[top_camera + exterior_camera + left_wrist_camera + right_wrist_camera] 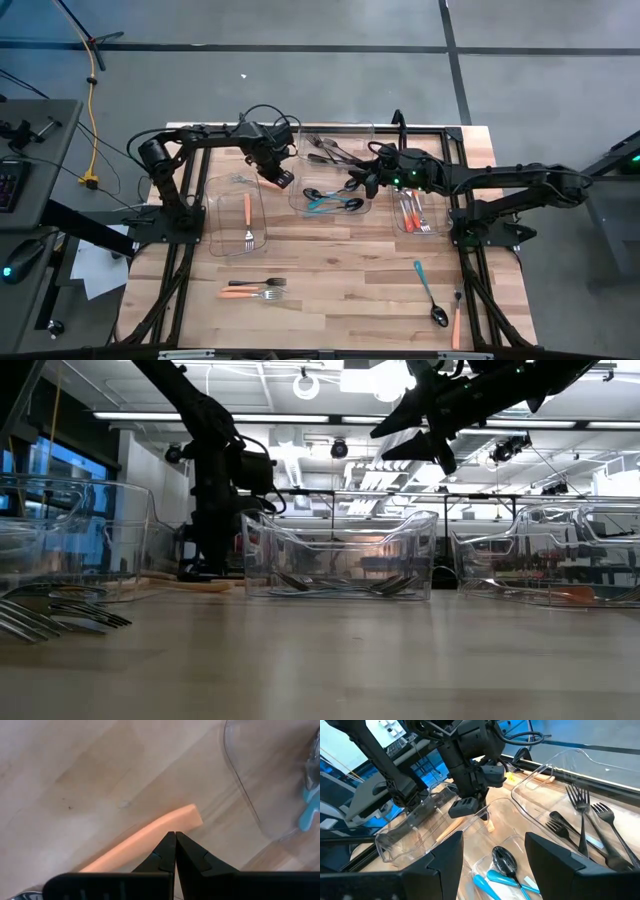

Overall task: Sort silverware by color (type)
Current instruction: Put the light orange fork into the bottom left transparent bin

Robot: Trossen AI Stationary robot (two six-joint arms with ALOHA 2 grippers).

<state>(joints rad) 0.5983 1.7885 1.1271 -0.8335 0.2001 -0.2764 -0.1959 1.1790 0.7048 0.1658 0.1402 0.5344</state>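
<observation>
Sorting was roughly halfway: our bins (228, 190) held most silverware (333, 200), five pieces (252, 288) waited on the table (340, 280), left claw (285, 180) pinched empty, right claw (357, 181) half open, empty.

Robotics lab, grey concrete floor (300, 25), ceiling strip lights (150, 416) behind the raised right gripper (425, 430), wooden table (340, 270) on a black frame

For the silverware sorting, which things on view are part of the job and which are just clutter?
Job:
orange fork
teal spoons
black forks
orange pieces
loose pieces
teal spoon
clear bins
left gripper
right gripper

Clutter:
yellow cable
papers
</observation>
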